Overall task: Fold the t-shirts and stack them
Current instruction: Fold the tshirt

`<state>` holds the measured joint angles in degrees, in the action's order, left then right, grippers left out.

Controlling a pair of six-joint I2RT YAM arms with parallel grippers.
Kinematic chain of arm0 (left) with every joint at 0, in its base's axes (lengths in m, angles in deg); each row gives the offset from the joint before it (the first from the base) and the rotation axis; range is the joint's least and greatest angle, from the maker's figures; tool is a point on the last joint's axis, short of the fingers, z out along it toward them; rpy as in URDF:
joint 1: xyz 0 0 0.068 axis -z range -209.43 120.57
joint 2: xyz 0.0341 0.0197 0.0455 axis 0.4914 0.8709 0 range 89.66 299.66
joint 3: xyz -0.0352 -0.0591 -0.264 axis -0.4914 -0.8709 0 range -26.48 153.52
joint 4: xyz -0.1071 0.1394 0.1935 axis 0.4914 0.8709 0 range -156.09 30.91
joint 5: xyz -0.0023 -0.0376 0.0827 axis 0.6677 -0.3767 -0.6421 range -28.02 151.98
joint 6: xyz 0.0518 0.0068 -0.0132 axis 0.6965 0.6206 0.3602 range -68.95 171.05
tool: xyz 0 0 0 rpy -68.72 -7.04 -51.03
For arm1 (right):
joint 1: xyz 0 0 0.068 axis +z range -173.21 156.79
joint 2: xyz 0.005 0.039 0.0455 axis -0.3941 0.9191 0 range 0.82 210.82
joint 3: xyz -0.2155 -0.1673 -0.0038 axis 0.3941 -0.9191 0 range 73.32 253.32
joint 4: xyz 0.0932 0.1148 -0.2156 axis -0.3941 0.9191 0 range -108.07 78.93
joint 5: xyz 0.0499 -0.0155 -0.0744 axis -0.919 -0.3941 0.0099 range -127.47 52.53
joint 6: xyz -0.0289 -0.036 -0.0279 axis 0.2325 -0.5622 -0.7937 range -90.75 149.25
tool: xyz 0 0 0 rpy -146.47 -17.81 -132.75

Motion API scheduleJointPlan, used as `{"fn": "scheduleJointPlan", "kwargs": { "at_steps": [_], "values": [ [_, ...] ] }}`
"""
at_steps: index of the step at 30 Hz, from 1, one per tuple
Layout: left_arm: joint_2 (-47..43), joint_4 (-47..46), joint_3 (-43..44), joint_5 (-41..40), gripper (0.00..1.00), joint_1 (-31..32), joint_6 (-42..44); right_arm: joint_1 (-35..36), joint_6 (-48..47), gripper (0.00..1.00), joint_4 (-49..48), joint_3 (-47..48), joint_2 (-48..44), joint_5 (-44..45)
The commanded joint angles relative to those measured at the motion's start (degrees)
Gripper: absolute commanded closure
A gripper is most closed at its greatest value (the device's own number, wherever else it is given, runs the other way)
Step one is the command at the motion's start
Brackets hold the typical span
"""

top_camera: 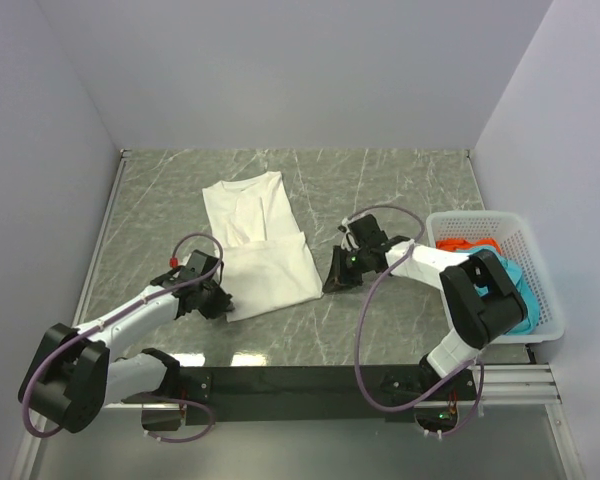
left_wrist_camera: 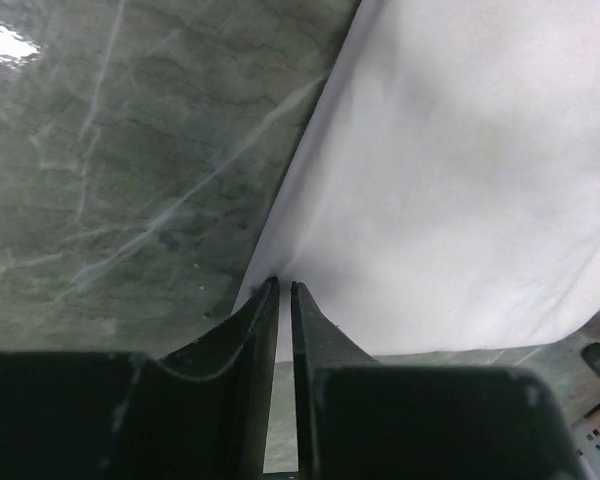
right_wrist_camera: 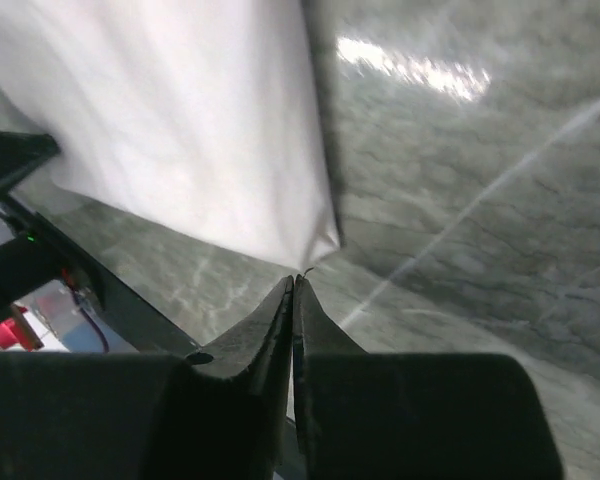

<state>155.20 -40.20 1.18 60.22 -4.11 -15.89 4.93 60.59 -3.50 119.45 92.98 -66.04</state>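
The left fingers (left_wrist_camera: 283,288) were pinched almost together on the near left corner of the white t-shirt (left_wrist_camera: 450,180), with only a thin slit between them and pale cloth showing in it. The right fingers (right_wrist_camera: 294,280) were closed tight on nothing, their tips just short of the shirt's near right corner, which lay on the desk (left_wrist_camera: 130,170) a little beyond them.

From those two corners the shirt spread flat toward the back of the desk. Its near part was wider and its far part narrower, and its left edge ran straight away from the left fingers. Bare marbled desk lay open to the left of that edge, behind the collar end, and in a strip on the right between the shirt and the basket (top_camera: 475,216).

The basket sat at the desk's right edge holding the teal shirt (top_camera: 514,276) and the red-orange shirt (top_camera: 470,243). Plain walls (top_camera: 280,70) closed in the left, back and right sides.
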Motion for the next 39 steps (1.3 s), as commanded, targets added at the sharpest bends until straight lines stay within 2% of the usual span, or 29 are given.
{"fn": "scheduleJointPlan", "kwargs": {
  "at_steps": [1,5,9,14,18,21,24,25,27,28,29,30,31,32,35,39],
  "values": [
    [-0.32,6.81,0.29,-3.34,0.83,-0.01,0.4,0.25,2.24,0.91,-3.84,5.09,-1.37,0.54],
    [-0.15,5.23,-0.41,-2.2,0.83,0.08,0.32,0.16,5.31,0.9,-8.84,9.94,3.19,-0.07],
    [1.17,5.13,-0.5,-1.76,0.83,0.08,0.58,0.16,7.77,0.9,-13.07,15.38,11.97,-1.92],
    [0.38,6.01,-0.5,-2.28,0.83,-0.01,0.49,-0.1,8.83,0.9,-12.72,20.75,20.76,-1.22],
    [-1.9,6.89,-0.68,-2.28,0.82,-0.01,0.14,-1.15,10.59,0.9,-14.48,17.87,22.01,0.1],
    [-3.57,8.65,0.46,-2.11,0.81,-0.1,0.14,-1.33,7.88,0.9,-11.95,18.11,20.87,1.24],
    [-6.72,12.86,4.4,-2.11,0.72,0.43,1.19,-1.16,4.54,0.86,-8.0,18.47,16.49,2.64],
    [-7.78,15.74,5.55,-2.54,0.63,0.87,1.37,-0.9,3.74,0.84,-6.67,18.47,15.08,3.26],
    [-10.42,18.66,8.62,-3.68,0.54,1.31,1.46,-0.63,1.72,0.76,-2.99,17.95,10.51,5.01],
    [-11.04,19.89,9.33,-4.47,0.43,1.4,1.28,-0.37,1.19,0.72,-1.84,17.42,8.93,7.2],
    [-11.48,21.9,9.86,-4.83,0.39,1.48,1.2,0.24,0.84,0.67,-0.78,16.89,5.96,8.79],
    [-12.01,22.36,10.3,-5.09,0.33,1.49,1.19,0.68,0.31,0.57,1.23,15.58,4.36,10.11],
    [-12.01,22.71,10.22,-5.53,0.25,1.66,1.19,0.86,0.31,0.54,2.12,14.87,3.04,11.25],
    [-11.66,22.89,10.13,-5.62,0.24,1.75,1.19,1.47,0.31,0.48,3.18,14.17,0.59,14.31],
    [-9.39,20.87,8.99,-4.92,0.22,2.19,1.37,2.44,0.57,0.43,6.69,11.71,-3.11,19.85],
    [-4.29,18.94,9.52,-7.2,0.23,3.33,1.46,4.55,0.57,0.4,10.12,9.43,-5.85,24.26]
  ]
}}
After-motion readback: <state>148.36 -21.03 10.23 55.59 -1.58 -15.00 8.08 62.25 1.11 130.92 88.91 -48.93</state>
